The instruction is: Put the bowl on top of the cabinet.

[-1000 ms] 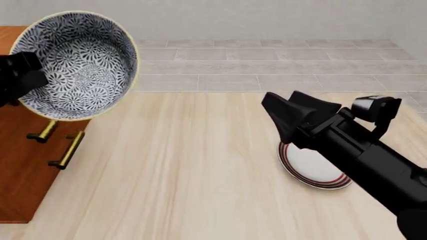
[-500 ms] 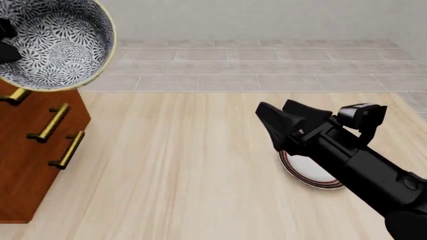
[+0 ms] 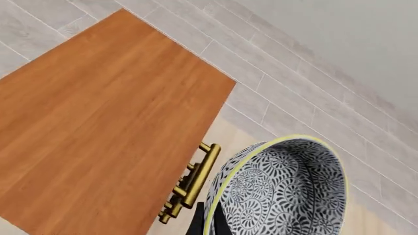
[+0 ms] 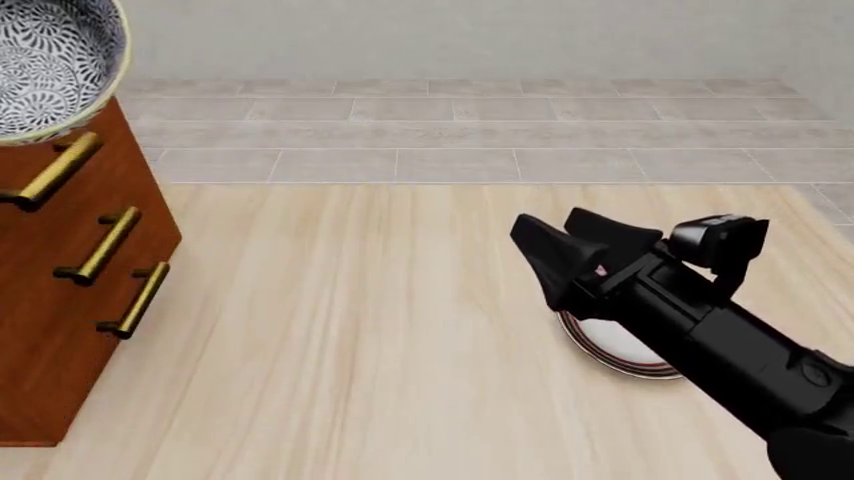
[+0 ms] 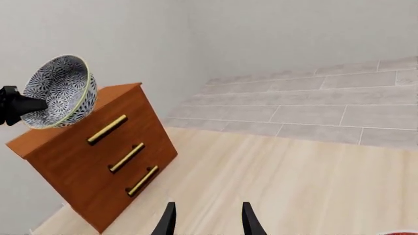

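The bowl [image 4: 43,62], blue-and-white patterned with a pale yellow rim, hangs tilted in the air above the front top edge of the cabinet [image 4: 67,250] at the far left. My left gripper [image 3: 207,223] is shut on the bowl's [image 3: 281,191] rim, and the cabinet's flat top [image 3: 98,127] lies below and beyond it. The right wrist view shows the left gripper [image 5: 16,108] holding the bowl [image 5: 58,90] just over the cabinet [image 5: 98,156]. My right gripper [image 4: 554,250] is open and empty, its fingers [image 5: 169,223] spread above the table.
A flat white plate with red rings [image 4: 621,350] lies on the table, partly hidden under my right arm. Three brass bar handles [image 4: 100,245] line the cabinet's front. Pale wooden table [image 4: 347,330] stretches between the cabinet and the plate.
The bowl has moved left and away in my left gripper, from in front of the cabinet to above its top edge. My right gripper barely shifted.
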You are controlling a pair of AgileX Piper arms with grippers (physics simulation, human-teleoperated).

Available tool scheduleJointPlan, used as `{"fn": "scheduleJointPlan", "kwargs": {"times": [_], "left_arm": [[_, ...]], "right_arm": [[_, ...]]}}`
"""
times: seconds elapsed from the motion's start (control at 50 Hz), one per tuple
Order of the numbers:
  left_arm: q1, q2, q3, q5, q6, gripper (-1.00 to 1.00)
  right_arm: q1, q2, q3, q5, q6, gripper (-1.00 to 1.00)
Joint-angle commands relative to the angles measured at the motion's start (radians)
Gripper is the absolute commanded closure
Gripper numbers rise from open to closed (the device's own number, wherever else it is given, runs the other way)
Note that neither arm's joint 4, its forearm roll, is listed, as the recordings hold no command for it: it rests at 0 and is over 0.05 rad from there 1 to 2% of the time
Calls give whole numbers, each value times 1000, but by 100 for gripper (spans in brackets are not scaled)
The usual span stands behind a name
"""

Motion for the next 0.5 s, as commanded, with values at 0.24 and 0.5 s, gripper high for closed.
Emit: {"fn": "scheduleJointPlan", "kwargs": {"times": [0.24,0.5], "left_arm": [[182,34,-61,-2,12,100],[254,60,-61,-28,28,100]], "right_arm": [[2,6,10,-4,-5,-100],[0,2,19,-6,-4,-100]]}}
